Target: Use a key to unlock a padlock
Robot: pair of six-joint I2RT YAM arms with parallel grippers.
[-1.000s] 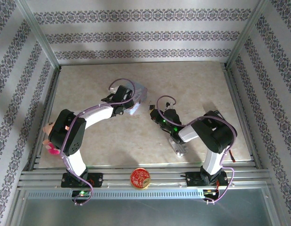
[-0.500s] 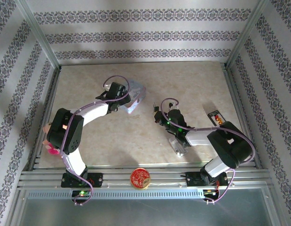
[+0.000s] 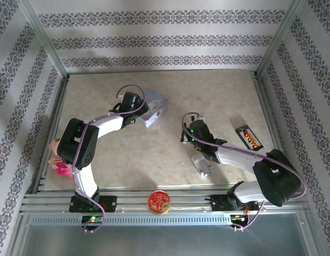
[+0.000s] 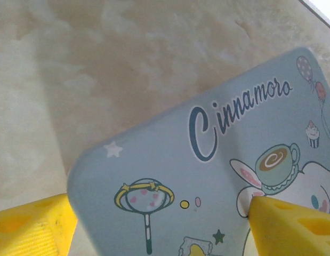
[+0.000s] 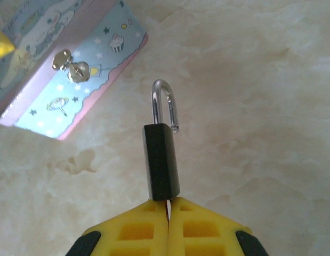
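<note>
The padlock (image 5: pixel 161 160) is a small black block with a silvery shackle (image 5: pixel 165 104) swung open, one end free. It sticks out from the tip of my right gripper (image 5: pixel 167 202), which is shut on the key (image 5: pixel 167 207), a thin grey sliver between the yellow fingertips that runs into the lock's base. In the top view my right gripper (image 3: pixel 185 137) hovers mid-table, right of the pale blue tin (image 3: pixel 157 106). My left gripper (image 4: pixel 160 202) stands open over the tin's printed lid (image 4: pixel 207 160), one finger (image 4: pixel 31 224) at the lid's left edge, the other (image 4: pixel 292 224) over the lid.
The tin's latch (image 5: pixel 71 66) faces the right gripper. A silver ridged block (image 3: pixel 202 165) lies under the right forearm. A red-and-gold round tin (image 3: pixel 159 201) sits on the front rail, a black card (image 3: pixel 249 137) at the right, a pink toy (image 3: pixel 58 160) at the left edge.
My right gripper has drawn back from the tin toward the near right, with the arm folding low over the table. My left gripper has shifted slightly away from the front rail and its jaws have widened.
</note>
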